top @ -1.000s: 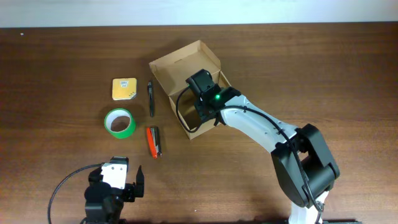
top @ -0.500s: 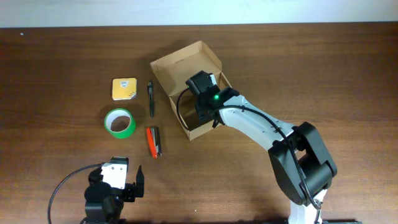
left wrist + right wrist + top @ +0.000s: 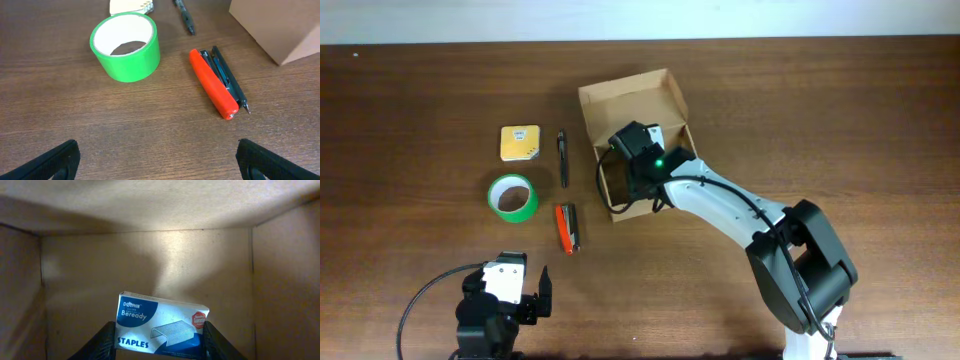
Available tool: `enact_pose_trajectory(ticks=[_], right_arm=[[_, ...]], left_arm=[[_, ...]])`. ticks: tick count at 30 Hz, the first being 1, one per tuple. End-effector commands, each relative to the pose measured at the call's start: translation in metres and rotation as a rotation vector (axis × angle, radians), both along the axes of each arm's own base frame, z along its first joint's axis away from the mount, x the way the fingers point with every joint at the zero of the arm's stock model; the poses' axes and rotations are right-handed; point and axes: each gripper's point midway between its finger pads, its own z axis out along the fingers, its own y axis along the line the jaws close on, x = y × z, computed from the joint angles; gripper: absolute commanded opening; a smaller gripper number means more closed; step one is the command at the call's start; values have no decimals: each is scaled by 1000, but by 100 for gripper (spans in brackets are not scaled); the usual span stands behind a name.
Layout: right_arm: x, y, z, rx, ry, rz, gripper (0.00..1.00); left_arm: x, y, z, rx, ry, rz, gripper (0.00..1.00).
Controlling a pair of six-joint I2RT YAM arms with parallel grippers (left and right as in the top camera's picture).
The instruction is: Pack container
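Note:
The tan cardboard container (image 3: 665, 105) stands open at the table's middle, its flap lid folded back. My right gripper (image 3: 632, 160) reaches down into it. In the right wrist view the gripper (image 3: 161, 337) is shut on a white and blue box of staples (image 3: 160, 325), held inside the container (image 3: 150, 255) above its floor. My left gripper (image 3: 159, 157) is open and empty near the front edge. In front of it lie a green tape roll (image 3: 126, 46), an orange stapler (image 3: 213, 90) and a black pen (image 3: 229, 80).
A yellow sticky-note pad (image 3: 519, 142), another black pen (image 3: 562, 157), the green tape roll (image 3: 512, 197) and the orange stapler (image 3: 565, 227) lie left of the container. The container's corner (image 3: 280, 27) shows at the left wrist view's upper right.
The container has turned with my right gripper inside it. The left arm has not moved.

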Motion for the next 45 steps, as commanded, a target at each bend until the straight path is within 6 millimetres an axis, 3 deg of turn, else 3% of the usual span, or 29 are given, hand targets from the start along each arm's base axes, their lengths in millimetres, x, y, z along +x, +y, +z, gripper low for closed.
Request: enact_pose_trajectory(ticks=[1,5,11,22,26,31,34,38,45], right_arm=[[4,-2,-1,-17,-19,-27,44],[4,-2,-1,-18,-19,-28,45],[6,-3,0,-25,-30,-32,77],[21,2,13,-25,-100,-12,78],[30,10,39,7,-145,-7,78],[41,18,87,23,-201,27,79],[41,16,113,13,-215,44,97],[24,3,151,-9,-216,80,99],[-27,-37,223,3,-285,128,99]], left_arm=[[1,2,1,14,-9,4,99],[1,2,1,14,-9,4,100],[1,2,1,14,-9,4,100],[1,2,1,14,-9,4,99],[1,2,1,14,-9,4,99],[1,2,1,14,-9,4,99],[1,2,1,14,-9,4,99],[1,2,1,14,-9,4,99],[1,2,1,14,-9,4,99]])
